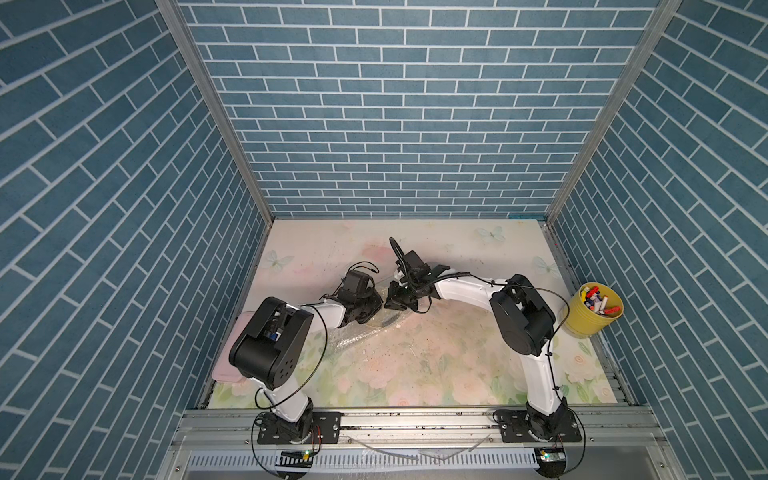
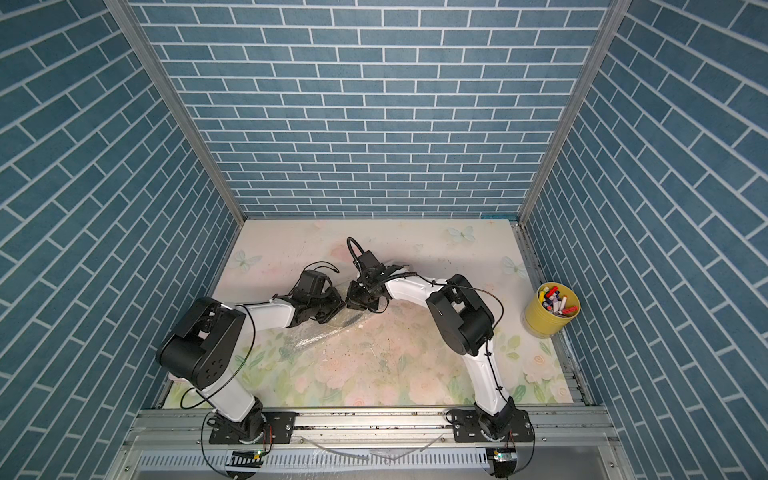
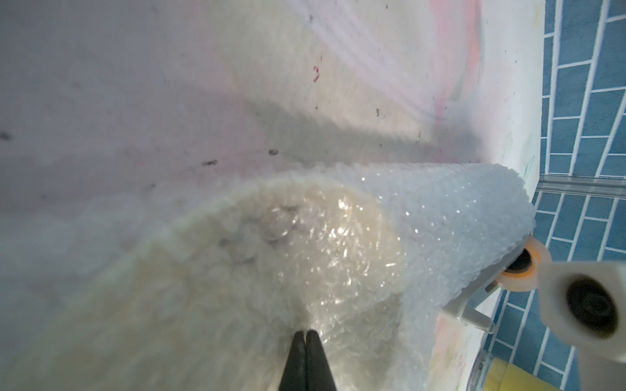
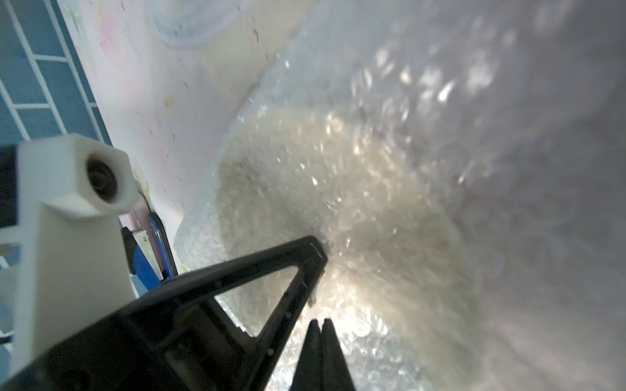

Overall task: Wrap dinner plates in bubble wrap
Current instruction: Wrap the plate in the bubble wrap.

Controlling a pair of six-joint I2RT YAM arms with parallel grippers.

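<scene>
Left wrist view: left gripper (image 3: 306, 333) jaws pressed together, tips on the bubble wrap (image 3: 440, 230) — fold pinched or not, cannot tell | right wrist view: right gripper (image 4: 320, 323) likewise closed tight at the wrap | dinner plate (image 3: 257, 277) lies under the wrap, mid-table (image 1: 457, 249), beneath both grippers — wrap edge curled up beside it

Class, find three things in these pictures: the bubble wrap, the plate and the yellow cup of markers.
bubble wrap (image 3: 457, 220): left wrist view, on the folded-over flap.
plate (image 4: 355, 210): right wrist view, on its cream face, seen through the wrap.
yellow cup (image 1: 590, 324): a top view, on its outer wall.
</scene>
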